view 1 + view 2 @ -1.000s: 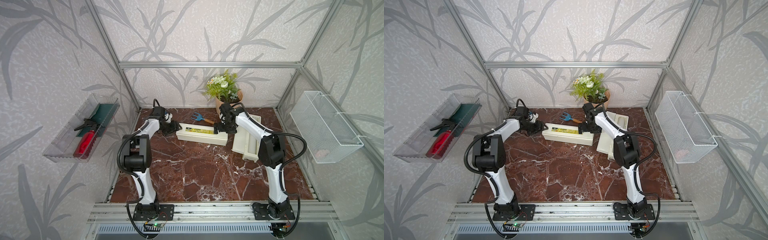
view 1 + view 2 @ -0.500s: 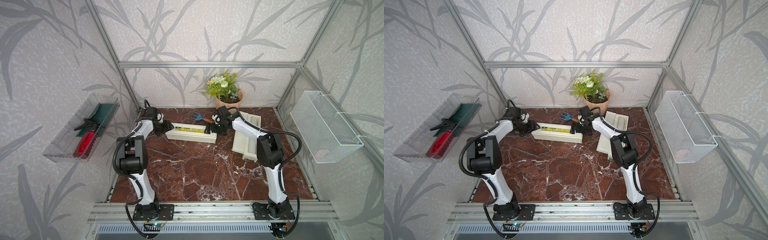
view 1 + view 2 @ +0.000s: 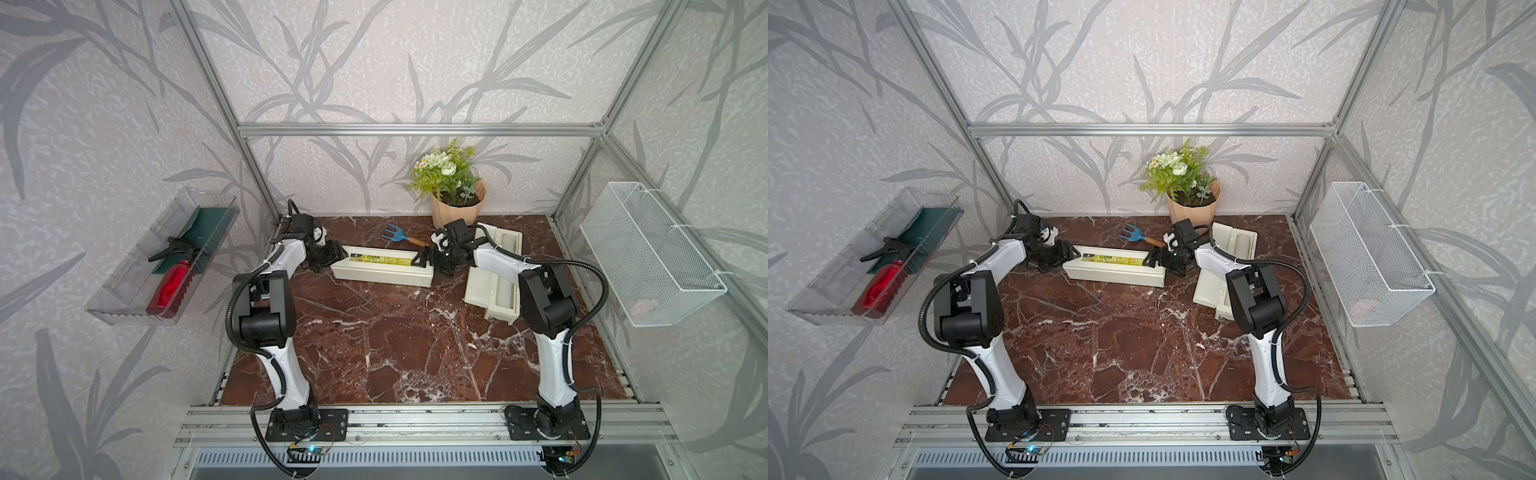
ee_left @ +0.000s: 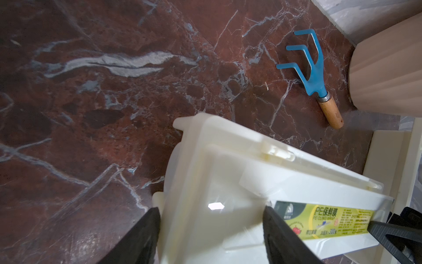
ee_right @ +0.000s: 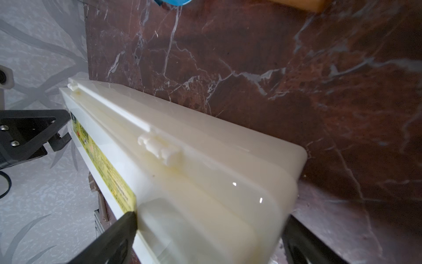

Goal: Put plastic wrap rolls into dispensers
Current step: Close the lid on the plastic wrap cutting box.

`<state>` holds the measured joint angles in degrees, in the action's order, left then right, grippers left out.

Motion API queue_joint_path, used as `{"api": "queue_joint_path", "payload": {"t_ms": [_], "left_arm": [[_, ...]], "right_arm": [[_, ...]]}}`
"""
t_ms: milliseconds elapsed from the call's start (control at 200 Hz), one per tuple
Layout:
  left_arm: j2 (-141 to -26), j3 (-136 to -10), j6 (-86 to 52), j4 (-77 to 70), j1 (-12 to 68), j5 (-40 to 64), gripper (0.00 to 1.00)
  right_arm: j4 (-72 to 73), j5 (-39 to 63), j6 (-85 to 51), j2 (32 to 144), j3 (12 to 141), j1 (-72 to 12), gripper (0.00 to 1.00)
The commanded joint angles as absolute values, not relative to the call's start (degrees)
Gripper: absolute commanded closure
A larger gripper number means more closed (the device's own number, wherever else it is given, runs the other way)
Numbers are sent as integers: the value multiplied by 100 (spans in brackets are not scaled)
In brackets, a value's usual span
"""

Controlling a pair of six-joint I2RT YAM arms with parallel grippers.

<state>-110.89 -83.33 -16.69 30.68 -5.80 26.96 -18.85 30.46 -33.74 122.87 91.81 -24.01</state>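
Arms outstretched, left end effector (image 3: 334, 258), right end effector (image 3: 424, 262) apparently clamped

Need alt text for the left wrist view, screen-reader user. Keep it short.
The left gripper grips one end of a closed cream box with a yellow-green label, seen close up. Beyond it, a blue hand rake with a wooden handle lies on the red-brown marble table, near a tan flowerpot.
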Motion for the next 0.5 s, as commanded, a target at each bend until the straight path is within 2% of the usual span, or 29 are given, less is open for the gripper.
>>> {"api": "queue_joint_path", "payload": {"t_ms": [0,110,260,415,465,495], "left_arm": [[-11452,-8257,-1661,3695,-606,2189,30],[-11508,-8342,-1714,3685,-612,2213,30],[-11623,-8530,-1758,3713,-585,2250,30],[-11777,-8714,-1714,3806,-563,2224,29],[-11835,-8792,-1697,3842,-563,2216,29],[-11866,-8852,-1682,3865,-565,2215,29]], "right_arm": [[-1792,3067,-3170,12453,9287,-2337,1],[-1366,3395,-3469,12579,9178,-2286,0],[-1087,3814,-3832,12928,9312,-2233,15],[-1700,3855,-3765,13196,9645,-2232,30],[-1732,3866,-3741,13165,9579,-2232,31],[-1700,3833,-3691,13079,9527,-2239,28]]}}
